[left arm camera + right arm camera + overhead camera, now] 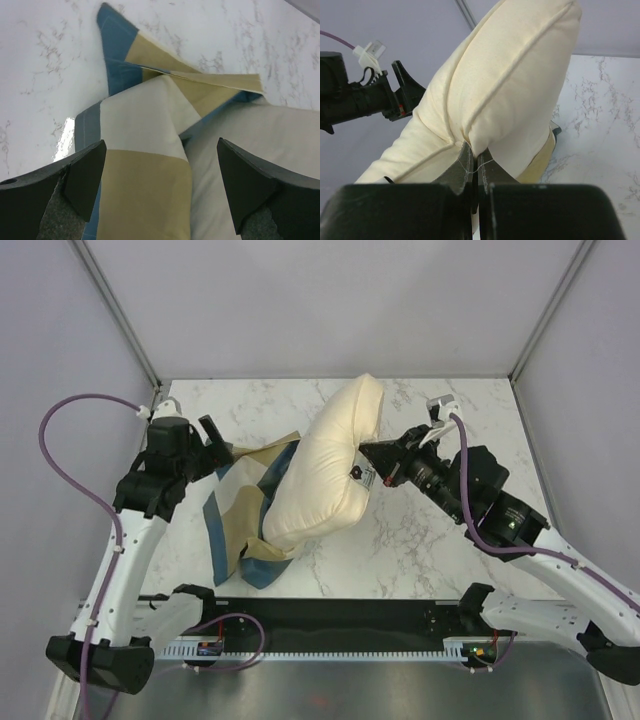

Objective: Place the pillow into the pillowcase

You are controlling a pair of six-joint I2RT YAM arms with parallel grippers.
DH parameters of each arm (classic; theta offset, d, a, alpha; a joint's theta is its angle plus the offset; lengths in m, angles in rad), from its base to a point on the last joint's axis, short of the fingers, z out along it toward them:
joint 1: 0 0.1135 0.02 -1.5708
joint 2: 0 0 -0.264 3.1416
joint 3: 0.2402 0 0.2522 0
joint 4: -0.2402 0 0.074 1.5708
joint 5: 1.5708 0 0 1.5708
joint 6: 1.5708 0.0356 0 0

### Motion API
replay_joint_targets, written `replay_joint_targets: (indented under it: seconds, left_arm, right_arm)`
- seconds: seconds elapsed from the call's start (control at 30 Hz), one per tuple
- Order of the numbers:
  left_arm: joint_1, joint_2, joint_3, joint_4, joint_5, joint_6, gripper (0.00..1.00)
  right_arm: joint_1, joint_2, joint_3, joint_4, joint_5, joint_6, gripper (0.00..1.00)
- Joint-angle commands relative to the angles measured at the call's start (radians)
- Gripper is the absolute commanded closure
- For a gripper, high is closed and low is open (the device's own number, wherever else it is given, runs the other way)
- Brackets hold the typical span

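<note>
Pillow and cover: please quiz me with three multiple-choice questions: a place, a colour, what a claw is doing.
1. Top view: the pillowcase lies which side of the pillow? A right B left C beyond
2. Pillowcase colours? A red, green B black C blue, tan, cream
3. The right gripper is: A shut on the pillow's edge B wide open C unseen
Answers: 1 B, it spreads out on the pillow's left; 2 C, its checked blocks show them; 3 A, it pinches the seam.
</note>
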Motion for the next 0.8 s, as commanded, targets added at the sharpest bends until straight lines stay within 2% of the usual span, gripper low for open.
replay_joint_targets:
  seconds: [0.0, 0.17, 0.27, 0.37, 0.5, 0.67, 0.77]
  left_arm:
    - [0.105, -0.024, -0.148, 0.053, -0.003, -0.161, 0.00]
    - [0.301, -0.061, -0.376, 0.189, 0.050, -0.274, 0.00]
    - [0.356, -0.033, -0.522, 0.314, 0.148, -0.309, 0.00]
    - [0.370, -0.007, -0.637, 0.446, 0.196, -0.340, 0.00]
    - [0.424, 0.028, -0.730, 0.581, 0.369, -0.347, 0.00]
    - [0.433, 0.050, -0.783, 0.633, 0.337, -0.395, 0.00]
    - [0.436, 0.126, -0.806, 0.669, 0.334, -0.419, 0.00]
  right_arm:
    - [0.001, 0.000, -0.034, -0.092, 0.012, -0.018, 1.00]
    - [0.001, -0.006, -0.031, -0.098, 0.002, -0.027, 1.00]
    - [0.003, -0.008, -0.025, -0.098, -0.008, -0.030, 1.00]
    - [0.001, -0.001, -0.014, -0.100, -0.026, -0.036, 1.00]
    - [0.003, 0.006, -0.002, -0.111, -0.044, -0.044, 1.00]
    - [0.001, -0.001, 0.007, -0.112, -0.061, -0.043, 1.00]
    - [0.001, -0.006, 0.016, -0.114, -0.061, -0.044, 1.00]
